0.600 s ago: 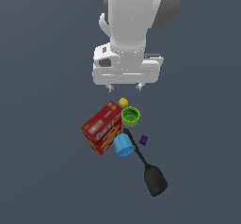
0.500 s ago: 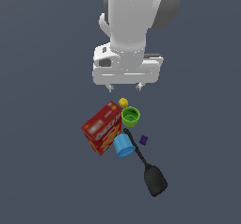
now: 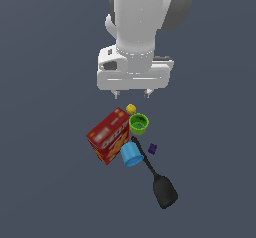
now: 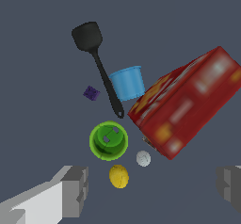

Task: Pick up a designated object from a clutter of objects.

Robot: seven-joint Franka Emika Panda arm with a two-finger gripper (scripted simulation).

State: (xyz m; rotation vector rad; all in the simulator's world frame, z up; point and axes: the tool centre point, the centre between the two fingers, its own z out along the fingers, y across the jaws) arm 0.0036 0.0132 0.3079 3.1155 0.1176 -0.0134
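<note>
Overhead, the claw (image 3: 132, 93) hangs with its fingers spread wide and nothing between them; in the wrist view both fingers are cut off by the frame edge. Below it, the small yellow lump (image 4: 118, 176) lies on the worktop (image 3: 50, 182), just beside the green cup (image 4: 108, 140) and near the red cracker box (image 4: 188, 100), whose print is blurred. A small white ball (image 4: 143, 158) sits close by.

Flat, even simulator light (no cast shadows), coarse pixelated renders
</note>
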